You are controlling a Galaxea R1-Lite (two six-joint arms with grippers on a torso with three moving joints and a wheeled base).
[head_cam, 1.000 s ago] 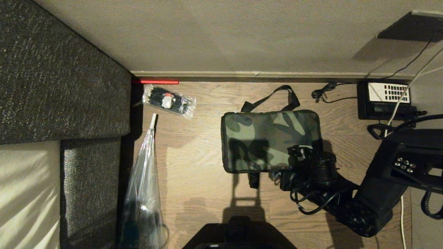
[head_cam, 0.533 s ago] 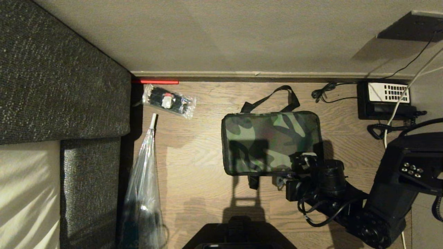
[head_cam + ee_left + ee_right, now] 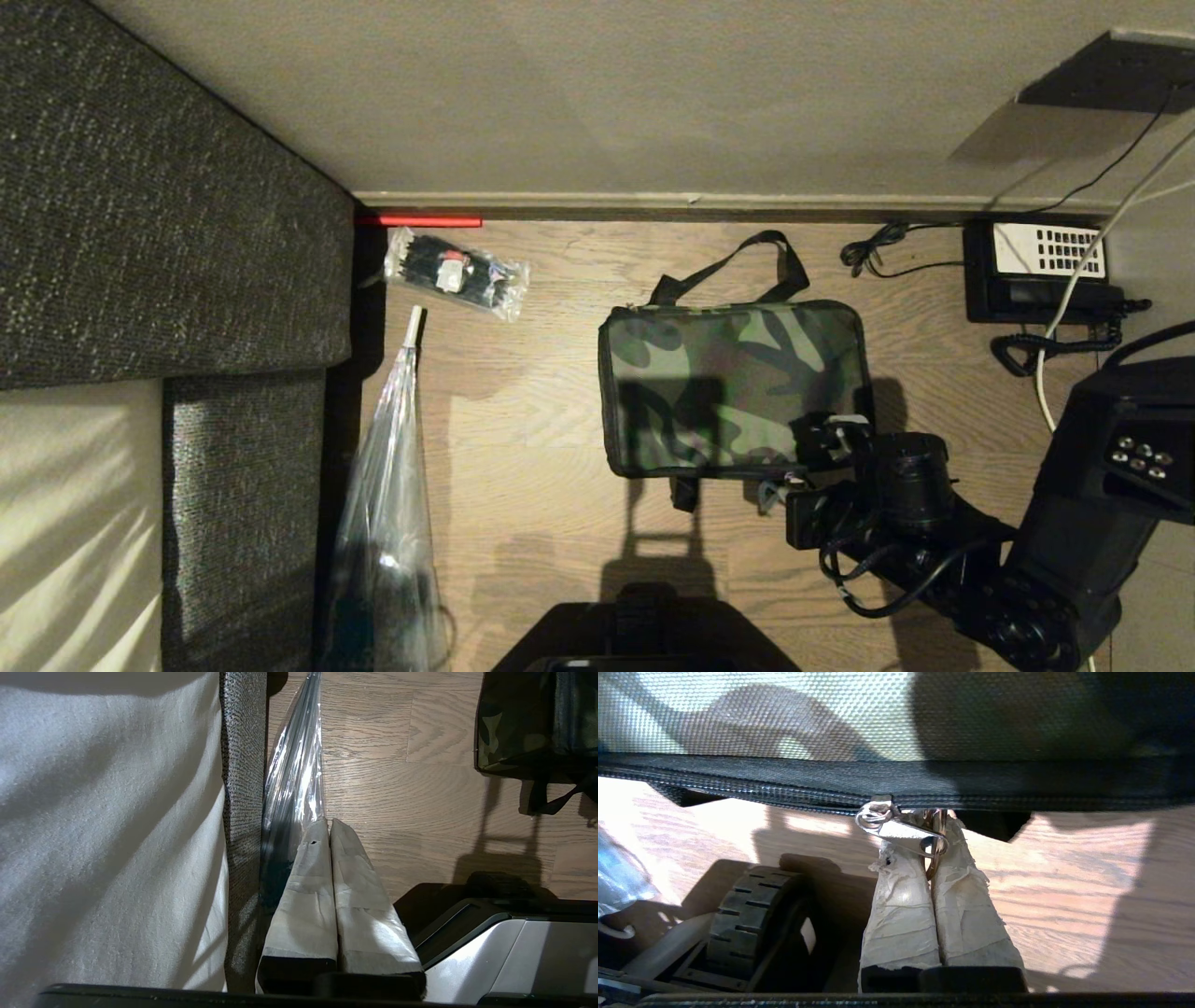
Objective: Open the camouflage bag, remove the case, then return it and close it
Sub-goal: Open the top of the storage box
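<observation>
Head camera looks straight down on the wood floor [image 3: 523, 523] from high above. Left wrist camera looks along the same floor, sharing the camouflage bag's [image 3: 509, 728] corner. Right wrist camera sits very near the bag's zipper [image 3: 896, 794].

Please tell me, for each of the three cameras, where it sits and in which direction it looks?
Head view: high, facing down at the wooden floor and camouflage bag; right arm and right gripper show.
Left wrist view: behind the shut left gripper, facing floor beside the sofa.
Right wrist view: behind the right gripper, shut on the zipper pull.
Shared: the bag appears in all three views.
</observation>
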